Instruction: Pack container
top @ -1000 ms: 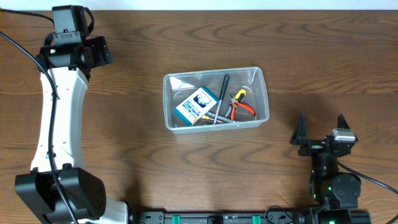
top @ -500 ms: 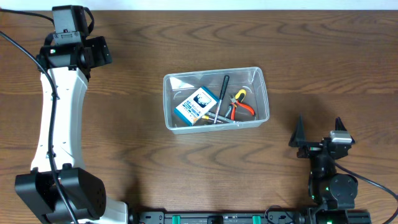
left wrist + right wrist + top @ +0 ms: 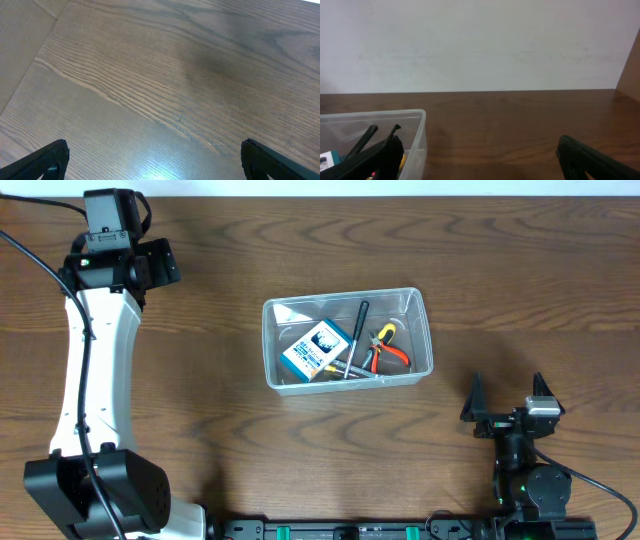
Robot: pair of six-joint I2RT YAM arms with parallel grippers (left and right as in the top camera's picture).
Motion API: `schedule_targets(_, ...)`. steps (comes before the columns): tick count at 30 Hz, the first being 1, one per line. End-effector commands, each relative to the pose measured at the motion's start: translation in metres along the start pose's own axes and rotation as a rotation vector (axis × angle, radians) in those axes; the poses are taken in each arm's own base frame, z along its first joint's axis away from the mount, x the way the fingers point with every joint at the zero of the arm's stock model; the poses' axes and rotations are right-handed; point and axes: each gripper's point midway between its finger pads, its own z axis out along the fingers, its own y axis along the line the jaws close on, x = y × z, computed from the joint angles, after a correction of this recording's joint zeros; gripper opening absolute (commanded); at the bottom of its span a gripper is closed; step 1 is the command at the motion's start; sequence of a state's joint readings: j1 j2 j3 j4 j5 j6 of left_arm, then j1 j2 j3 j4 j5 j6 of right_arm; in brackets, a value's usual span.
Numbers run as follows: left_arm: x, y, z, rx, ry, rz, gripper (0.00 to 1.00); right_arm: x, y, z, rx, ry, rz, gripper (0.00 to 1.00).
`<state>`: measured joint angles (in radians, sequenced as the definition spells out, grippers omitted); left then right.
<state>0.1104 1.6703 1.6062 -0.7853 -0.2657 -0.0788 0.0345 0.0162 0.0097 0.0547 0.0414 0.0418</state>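
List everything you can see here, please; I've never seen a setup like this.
table: one, brown wood, under everything
wall: one, white, behind the table
container: one, clear plastic, middle of the table
box: one, blue and white, in the container's left part
screwdriver: one, black handle, in the container's middle
pliers: one pair, orange and yellow handles, in the container's right part
left arm: one, white and black, along the table's left side
left fingers: two, black, wide apart over bare wood, holding nothing
right arm: one, black, near edge on the right
right fingers: two, black, wide apart, holding nothing
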Motion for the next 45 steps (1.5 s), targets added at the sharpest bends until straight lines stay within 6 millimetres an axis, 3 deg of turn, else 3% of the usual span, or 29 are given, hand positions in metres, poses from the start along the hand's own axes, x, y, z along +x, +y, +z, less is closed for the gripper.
schedule_targets(1, -0.004, 0.004, -0.005, -0.008, -0.015, -0.015, 0.98, 0.003, -0.004, -0.001, 0.017, 0.007, 0.002, 0.99)
schedule_targets(18, -0.004, 0.004, -0.005, -0.008, -0.015, -0.015, 0.98, 0.015, -0.005, -0.001, 0.025, 0.057, -0.001, 0.99)
schedule_targets(23, -0.004, 0.004, -0.005, -0.008, -0.015, -0.015, 0.98, 0.031, -0.006, -0.002, 0.028, 0.119, -0.003, 0.99)
schedule_targets(45, -0.004, 0.004, -0.005, -0.008, -0.015, -0.015, 0.98, 0.030, -0.006, -0.002, 0.028, 0.117, -0.003, 0.99)
